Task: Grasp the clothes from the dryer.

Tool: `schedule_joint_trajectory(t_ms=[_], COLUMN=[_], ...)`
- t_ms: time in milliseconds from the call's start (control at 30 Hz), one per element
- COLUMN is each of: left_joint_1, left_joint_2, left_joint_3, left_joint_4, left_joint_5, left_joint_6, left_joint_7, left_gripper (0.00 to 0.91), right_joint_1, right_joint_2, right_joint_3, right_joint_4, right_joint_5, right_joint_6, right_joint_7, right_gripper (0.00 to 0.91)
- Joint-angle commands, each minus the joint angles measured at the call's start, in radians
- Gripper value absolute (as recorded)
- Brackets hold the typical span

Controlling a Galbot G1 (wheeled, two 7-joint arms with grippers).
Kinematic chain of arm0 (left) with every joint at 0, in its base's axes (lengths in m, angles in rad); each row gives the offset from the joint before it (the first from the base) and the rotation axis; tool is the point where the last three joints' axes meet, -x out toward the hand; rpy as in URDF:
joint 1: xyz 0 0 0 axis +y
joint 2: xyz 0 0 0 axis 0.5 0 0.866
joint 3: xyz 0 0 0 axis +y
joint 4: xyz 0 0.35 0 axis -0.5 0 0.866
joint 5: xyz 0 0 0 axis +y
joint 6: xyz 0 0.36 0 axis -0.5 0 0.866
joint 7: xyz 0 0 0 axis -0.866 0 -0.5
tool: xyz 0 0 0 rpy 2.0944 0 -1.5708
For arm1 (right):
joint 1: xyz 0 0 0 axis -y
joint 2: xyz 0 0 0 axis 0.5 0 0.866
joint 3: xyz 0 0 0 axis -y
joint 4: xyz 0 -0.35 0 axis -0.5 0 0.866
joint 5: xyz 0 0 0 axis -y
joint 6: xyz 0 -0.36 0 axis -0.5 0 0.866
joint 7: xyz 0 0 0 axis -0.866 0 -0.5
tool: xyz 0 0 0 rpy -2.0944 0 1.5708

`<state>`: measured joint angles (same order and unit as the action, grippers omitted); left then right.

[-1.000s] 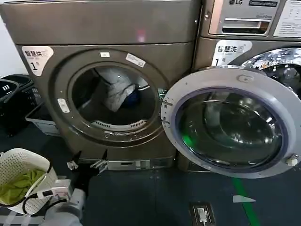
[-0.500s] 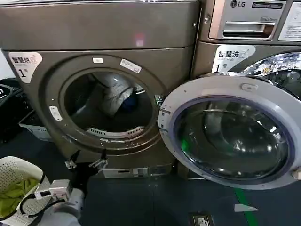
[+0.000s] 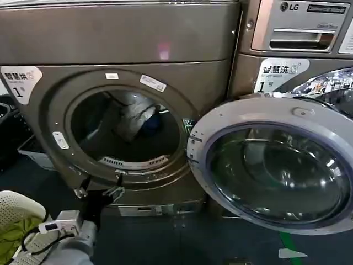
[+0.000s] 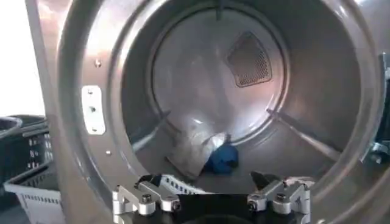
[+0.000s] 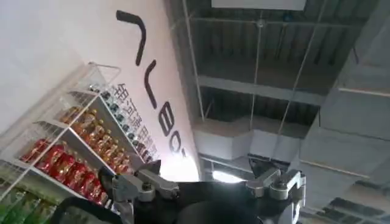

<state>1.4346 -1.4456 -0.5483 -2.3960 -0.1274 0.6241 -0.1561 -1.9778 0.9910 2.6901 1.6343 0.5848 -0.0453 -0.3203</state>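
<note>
Over the last second the left gripper (image 3: 99, 189) has climbed from the floor level below the machine to the lower lip of the porthole, and the dryer (image 3: 121, 44) has grown larger in the head view, so the robot has closed in. The jaws are spread wide and hold nothing; in the left wrist view the two fingertips (image 4: 146, 198) frame the drum opening from below. This reads as the approach stage: the reach into the drum is not yet begun.

The clothes (image 3: 136, 113) lie deep at the back of the drum, a pale bundle with the dark blue piece (image 4: 223, 157) beside it, well apart from the gripper. The porthole rim and the perforated lint guard (image 3: 134, 162) at its bottom edge sit between the jaws and the fabric, so the arm will likely need to rise over them.

The glass door (image 3: 276, 168) hangs open to the right, clear of the path. A white basket (image 3: 16, 203) with yellow-green cloth (image 3: 14, 234) sits by the left arm. The right gripper (image 5: 207, 185) points up at the ceiling, jaws parted, idle.
</note>
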Motion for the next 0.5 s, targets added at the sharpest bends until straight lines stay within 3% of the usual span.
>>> schedule_joint_trajectory(t_ms=[33, 500], left_joint_1=[0.001, 0.002], left_joint_2=[0.0, 0.006], left_joint_3=[-0.002, -0.003], left_joint_4=[-0.003, -0.005], left_joint_5=[-0.002, -0.005], left_joint_6=[0.001, 0.001], left_joint_7=[0.0, 0.0], left_gripper=[0.907, 0.907], right_joint_1=[-0.001, -0.007], right_joint_2=[0.0, -0.003], right_joint_3=[0.002, 0.006], right_joint_4=[0.001, 0.002], right_joint_5=[0.003, 0.008], right_joint_6=[0.0, -0.001], right_joint_7=[0.0, -0.001], right_gripper=[0.907, 0.907])
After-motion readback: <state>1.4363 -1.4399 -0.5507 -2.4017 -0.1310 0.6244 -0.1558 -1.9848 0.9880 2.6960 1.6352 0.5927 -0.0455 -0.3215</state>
